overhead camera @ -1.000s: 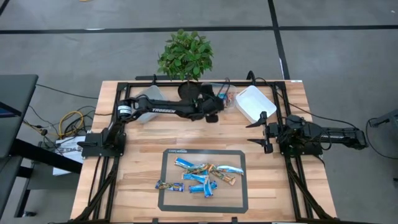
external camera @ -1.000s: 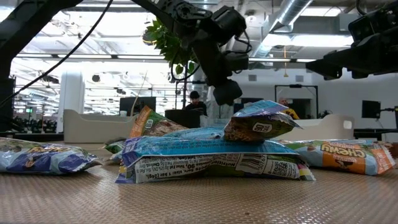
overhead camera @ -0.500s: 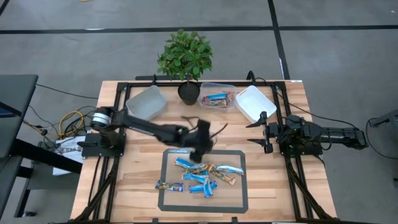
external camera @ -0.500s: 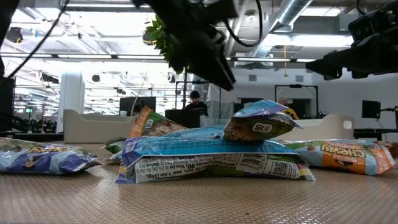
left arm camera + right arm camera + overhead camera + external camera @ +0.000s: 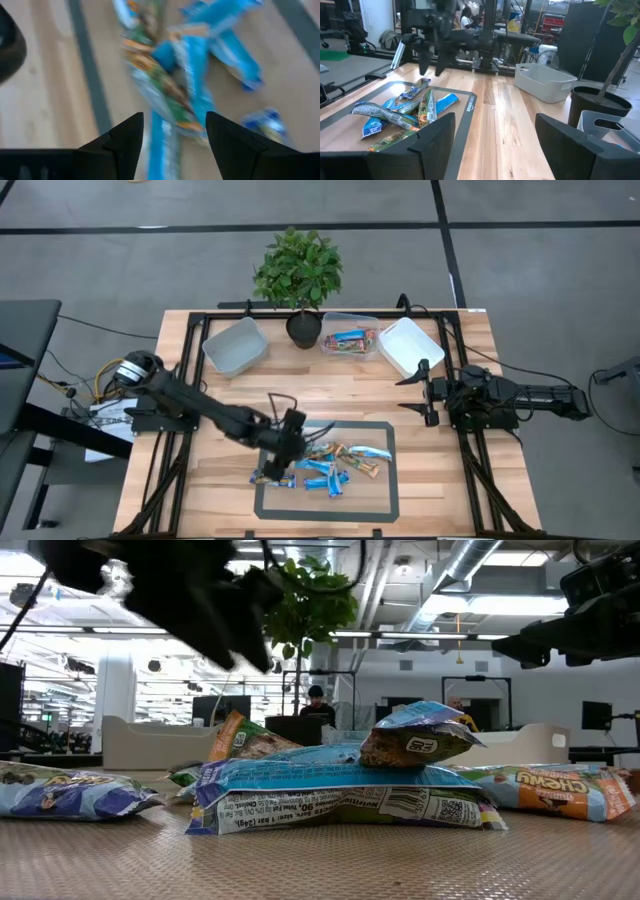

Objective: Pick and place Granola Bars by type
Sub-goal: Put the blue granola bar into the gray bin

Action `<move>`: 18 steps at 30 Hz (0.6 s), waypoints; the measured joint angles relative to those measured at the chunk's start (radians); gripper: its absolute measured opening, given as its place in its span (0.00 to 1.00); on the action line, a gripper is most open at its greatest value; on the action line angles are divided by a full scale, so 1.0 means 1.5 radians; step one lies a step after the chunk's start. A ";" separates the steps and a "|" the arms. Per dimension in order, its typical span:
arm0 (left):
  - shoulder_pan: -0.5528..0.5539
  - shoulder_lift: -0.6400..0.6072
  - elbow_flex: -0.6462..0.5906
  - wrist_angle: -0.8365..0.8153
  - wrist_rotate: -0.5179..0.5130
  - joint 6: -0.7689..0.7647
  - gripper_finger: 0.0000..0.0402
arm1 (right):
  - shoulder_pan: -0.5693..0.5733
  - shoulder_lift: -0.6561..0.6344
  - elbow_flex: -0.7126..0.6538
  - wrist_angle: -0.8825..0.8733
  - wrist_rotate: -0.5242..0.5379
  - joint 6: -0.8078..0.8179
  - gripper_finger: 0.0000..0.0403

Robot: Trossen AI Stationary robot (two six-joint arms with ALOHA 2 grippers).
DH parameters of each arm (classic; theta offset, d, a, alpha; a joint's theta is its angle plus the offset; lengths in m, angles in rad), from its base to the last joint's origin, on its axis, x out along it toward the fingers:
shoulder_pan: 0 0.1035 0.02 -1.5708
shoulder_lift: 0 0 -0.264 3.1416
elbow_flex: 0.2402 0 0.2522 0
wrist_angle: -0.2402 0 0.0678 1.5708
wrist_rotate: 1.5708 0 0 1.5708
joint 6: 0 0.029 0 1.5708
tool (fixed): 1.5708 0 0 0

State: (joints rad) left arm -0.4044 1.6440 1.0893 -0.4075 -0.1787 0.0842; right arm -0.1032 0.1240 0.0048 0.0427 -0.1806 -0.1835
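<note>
Behind the Granola Bars [image 5: 325, 463], 3 bins [image 5: 236, 345] and a plant [image 5: 298, 270].

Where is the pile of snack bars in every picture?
High view: pile of bars on the mat, low in the picture's middle, left gripper open at its edge; right gripper waits open at the right.
Low view: pile fills the middle, close up.
Left wrist view: pile in the middle.
Right wrist view: pile at the left, on the mat.
Shared landmark: the mat's dark border, also in both wrist views.
</note>
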 joint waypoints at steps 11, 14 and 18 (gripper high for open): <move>-0.089 -0.012 -0.016 -0.127 0.031 -0.190 0.52 | 0.000 0.000 0.000 0.000 0.000 0.000 0.67; -0.113 -0.011 -0.016 -0.139 0.039 -0.238 0.52 | 0.000 0.000 0.000 0.000 0.000 0.000 0.67; -0.135 -0.003 -0.023 -0.134 0.053 -0.291 0.52 | 0.000 0.000 0.000 0.000 0.000 0.000 0.67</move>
State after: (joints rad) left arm -0.6075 1.6398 1.0547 -0.6090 -0.0995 -0.3523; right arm -0.1032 0.1241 0.0048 0.0429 -0.1810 -0.1833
